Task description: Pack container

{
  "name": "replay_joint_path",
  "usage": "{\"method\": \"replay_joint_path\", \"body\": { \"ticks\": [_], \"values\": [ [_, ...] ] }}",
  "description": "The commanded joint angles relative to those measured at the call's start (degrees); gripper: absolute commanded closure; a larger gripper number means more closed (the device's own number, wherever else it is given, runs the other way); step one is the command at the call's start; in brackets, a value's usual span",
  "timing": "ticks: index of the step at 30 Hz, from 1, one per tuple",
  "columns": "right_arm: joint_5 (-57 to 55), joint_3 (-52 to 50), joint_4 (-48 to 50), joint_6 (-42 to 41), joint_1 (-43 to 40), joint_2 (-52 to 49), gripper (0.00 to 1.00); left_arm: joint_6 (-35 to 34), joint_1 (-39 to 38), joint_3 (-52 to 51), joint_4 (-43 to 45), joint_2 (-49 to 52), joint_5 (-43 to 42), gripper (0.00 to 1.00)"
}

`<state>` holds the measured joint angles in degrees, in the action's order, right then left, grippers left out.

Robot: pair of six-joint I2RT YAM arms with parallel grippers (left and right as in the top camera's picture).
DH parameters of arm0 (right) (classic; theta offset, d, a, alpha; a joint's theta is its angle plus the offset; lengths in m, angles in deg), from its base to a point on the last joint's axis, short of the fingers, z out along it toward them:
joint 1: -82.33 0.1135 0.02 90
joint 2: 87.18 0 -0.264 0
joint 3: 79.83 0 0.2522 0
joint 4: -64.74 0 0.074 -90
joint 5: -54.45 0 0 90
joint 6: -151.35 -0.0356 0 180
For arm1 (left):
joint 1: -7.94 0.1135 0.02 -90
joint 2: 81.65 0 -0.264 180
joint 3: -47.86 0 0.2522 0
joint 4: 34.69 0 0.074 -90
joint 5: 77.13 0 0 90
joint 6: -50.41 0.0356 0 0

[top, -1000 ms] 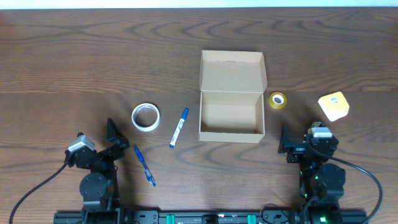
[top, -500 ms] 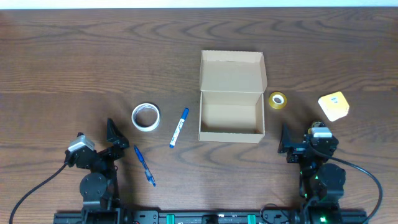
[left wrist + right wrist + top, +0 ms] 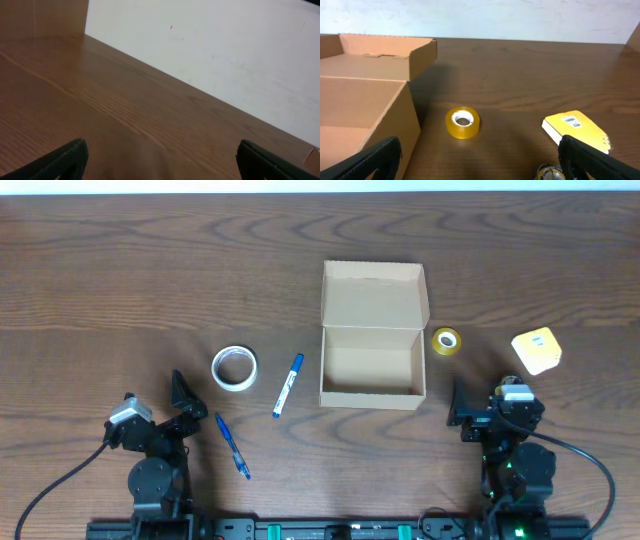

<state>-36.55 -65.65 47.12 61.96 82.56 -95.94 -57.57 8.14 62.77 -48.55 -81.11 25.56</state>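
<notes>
The container (image 3: 372, 392) is an open tan cardboard box in the middle of the table, its flap lid (image 3: 373, 295) folded back on the far side. It looks empty. In the right wrist view its wall (image 3: 365, 115) is at the left. My left gripper (image 3: 185, 402) is open and empty near the front left, and its wrist view shows open jaws (image 3: 160, 162) over bare wood. My right gripper (image 3: 472, 405) is open and empty near the front right, just right of the box. Its jaws (image 3: 480, 160) face a yellow tape roll (image 3: 463, 122).
The yellow tape roll (image 3: 447, 340) lies right of the box, with a yellow block (image 3: 537, 350) further right. A white tape roll (image 3: 234, 368), a blue marker (image 3: 288, 385) and a blue pen (image 3: 232, 446) lie left of the box. A small round item (image 3: 550, 173) sits by my right gripper.
</notes>
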Motion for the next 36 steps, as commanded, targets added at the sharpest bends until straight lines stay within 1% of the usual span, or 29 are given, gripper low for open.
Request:
{"method": "replay_joint_path", "body": {
  "ticks": [1,3,7,11,13,16,18,19,20,21,23,25,30,33,34,35,36],
  "values": [
    [-1.44,-0.11,0.87,-0.55,-0.37,0.24,0.01,0.63,-0.17,-0.87,-1.84,-0.28,2.34,0.05],
    [-2.25,-0.11,1.64,-0.52,-0.37,0.24,0.01,0.59,-0.2,-0.87,-0.24,-0.28,2.29,0.04],
    [-2.25,-0.11,2.8,-0.55,-0.37,0.24,0.01,0.59,-0.2,-0.87,6.6,-0.28,2.32,0.05],
    [-4.07,-0.11,7.58,-0.52,-0.37,0.24,0.01,0.61,-0.2,-0.87,11.76,-0.28,2.27,0.05],
    [-10.34,-0.11,15.1,0.39,-0.37,0.24,0.01,0.66,-0.2,-0.39,15.85,-0.28,-0.72,0.05],
    [-15.17,-0.11,25.4,3.41,-0.37,0.24,0.01,1.64,-0.2,1.79,17.09,-0.28,-1.14,0.05],
    [-15.52,-0.11,34.14,5.53,-0.37,0.24,0.01,4.63,-0.2,5.33,16.61,-0.28,-2.27,0.05],
    [-15.52,0.22,36.96,5.49,-0.37,0.24,0.01,7.67,-0.2,7.91,14.53,-0.24,-4.17,0.05],
    [-15.52,1.44,36.26,5.46,-0.37,0.22,0.01,10.14,-0.2,11.93,9.14,0.2,-5.11,0.05],
    [-15.5,2.73,34.42,5.46,-0.37,0.22,0.01,10.29,-0.2,14.97,5.07,0.94,-5.11,0.05],
    [-15.52,7.98,26.69,5.55,-0.37,0.22,0.01,10.32,-0.2,21.33,-1.44,3.78,-5.05,0.05],
    [-15.52,13.86,18.51,5.97,-0.37,-0.15,0.01,10.29,-0.2,26.03,-3.58,7.72,-5.11,0.05],
    [-15.52,25.83,6.62,7.21,-0.37,-5.51,0.01,10.27,-0.2,35.98,-7.65,20.24,-9.44,0.05],
    [-15.06,33.7,-3.37,7.17,-0.35,-10.08,0.01,10.29,-0.2,42.34,-13.55,28.26,-10.16,0.05],
    [-15.06,36.83,-7.04,7.17,-0.35,-11.93,0.01,10.29,-0.2,45.57,-16.46,31.71,-10.95,0.05],
    [-15.06,42.51,-12.68,7.19,-0.37,-15.52,0.01,10.29,-0.2,50.14,-19.82,36.15,-11.3,0.05],
    [-15.04,45.72,-15.32,7.19,-0.37,-17.66,0.01,10.32,-0.2,53.66,-22.03,39.28,-11.3,0.05]
  ]
}}
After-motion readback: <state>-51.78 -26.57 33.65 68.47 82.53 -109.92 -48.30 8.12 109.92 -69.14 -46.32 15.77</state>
